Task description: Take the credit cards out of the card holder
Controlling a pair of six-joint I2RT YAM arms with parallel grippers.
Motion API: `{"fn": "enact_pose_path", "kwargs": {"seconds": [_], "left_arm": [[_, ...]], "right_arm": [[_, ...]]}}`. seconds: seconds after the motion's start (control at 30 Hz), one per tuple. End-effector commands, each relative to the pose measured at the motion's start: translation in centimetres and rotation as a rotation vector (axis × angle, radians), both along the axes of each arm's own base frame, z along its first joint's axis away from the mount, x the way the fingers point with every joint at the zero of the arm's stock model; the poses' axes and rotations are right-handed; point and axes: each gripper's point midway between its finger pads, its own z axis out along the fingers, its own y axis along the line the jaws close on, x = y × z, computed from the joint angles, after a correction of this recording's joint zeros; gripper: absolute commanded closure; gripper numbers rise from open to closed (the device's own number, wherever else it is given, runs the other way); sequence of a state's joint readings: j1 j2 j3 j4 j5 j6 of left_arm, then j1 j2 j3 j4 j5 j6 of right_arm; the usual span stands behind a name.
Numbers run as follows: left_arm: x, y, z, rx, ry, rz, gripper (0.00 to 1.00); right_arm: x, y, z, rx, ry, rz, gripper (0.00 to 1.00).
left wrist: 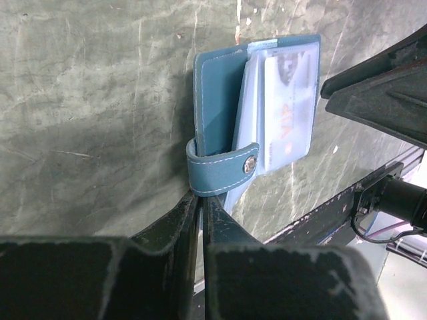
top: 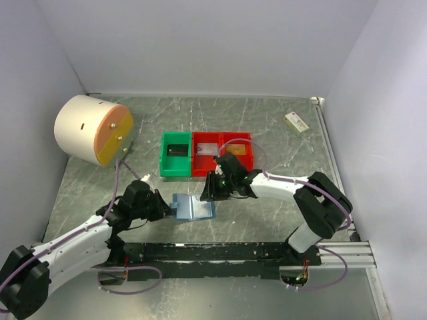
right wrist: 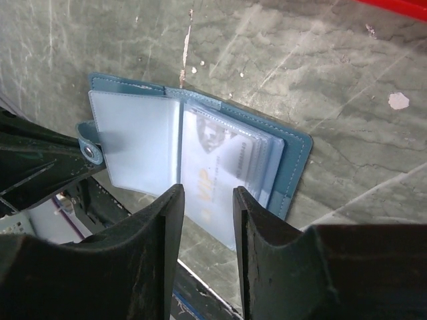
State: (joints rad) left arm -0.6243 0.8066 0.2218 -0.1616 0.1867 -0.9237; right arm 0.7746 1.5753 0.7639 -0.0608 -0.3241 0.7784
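Observation:
The blue card holder (top: pixel 193 207) lies open on the table near the front edge, its clear sleeves fanned out. My left gripper (top: pixel 167 205) is shut on its left edge, just below the snap strap (left wrist: pixel 223 167). A pale credit card (right wrist: pixel 217 173) marked VIP sits in a clear sleeve and lies within the holder's (right wrist: pixel 293 153) edges. My right gripper (right wrist: pixel 207 193) hovers open right over that card, one finger on each side of it, holding nothing. In the left wrist view the holder (left wrist: pixel 217 100) and the card (left wrist: pixel 287 113) lie just beyond my left gripper (left wrist: pixel 200 197).
A green bin (top: pixel 175 155) and two red bins (top: pixel 205 153) (top: pixel 238 148) stand in a row behind the holder. A white cylinder with an orange face (top: pixel 90 130) lies at the back left. A small cream box (top: pixel 296 122) lies at the back right. A black rail (top: pixel 220 252) runs along the near edge.

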Motion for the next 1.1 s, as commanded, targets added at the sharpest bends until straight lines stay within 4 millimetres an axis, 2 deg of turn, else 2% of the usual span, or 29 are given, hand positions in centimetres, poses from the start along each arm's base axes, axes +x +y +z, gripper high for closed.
{"fn": "enact_pose_path", "kwargs": {"seconds": [0.0, 0.1, 0.27, 0.6, 0.77, 0.93, 1.07], "left_arm": [[0.3, -0.4, 0.5, 0.002, -0.019, -0.018, 0.85], [0.4, -0.5, 0.5, 0.008, -0.02, -0.025, 0.85], [0.5, -0.4, 0.2, 0.027, -0.013, -0.03, 0.85], [0.5, -0.5, -0.1, 0.033, -0.005, -0.042, 0.86], [0.4, -0.5, -0.1, 0.033, -0.006, -0.042, 0.86], [0.4, -0.4, 0.1, 0.029, -0.011, -0.034, 0.86], [0.2, -0.4, 0.0, 0.024, -0.009, -0.032, 0.86]], "right_arm": [[-0.3, -0.3, -1.3, -0.032, 0.018, 0.001, 0.64], [-0.6, -0.3, -2.0, -0.042, 0.036, 0.004, 0.64], [-0.6, 0.1, -1.8, -0.027, 0.041, 0.011, 0.65], [-1.1, 2.4, 0.9, 0.152, 0.065, 0.03, 0.67], [-0.6, 1.8, 0.8, 0.102, 0.037, 0.015, 0.67], [0.8, -0.2, 0.9, -0.018, -0.055, -0.032, 0.65], [0.4, -0.3, 0.1, -0.032, -0.029, -0.017, 0.64]]}}
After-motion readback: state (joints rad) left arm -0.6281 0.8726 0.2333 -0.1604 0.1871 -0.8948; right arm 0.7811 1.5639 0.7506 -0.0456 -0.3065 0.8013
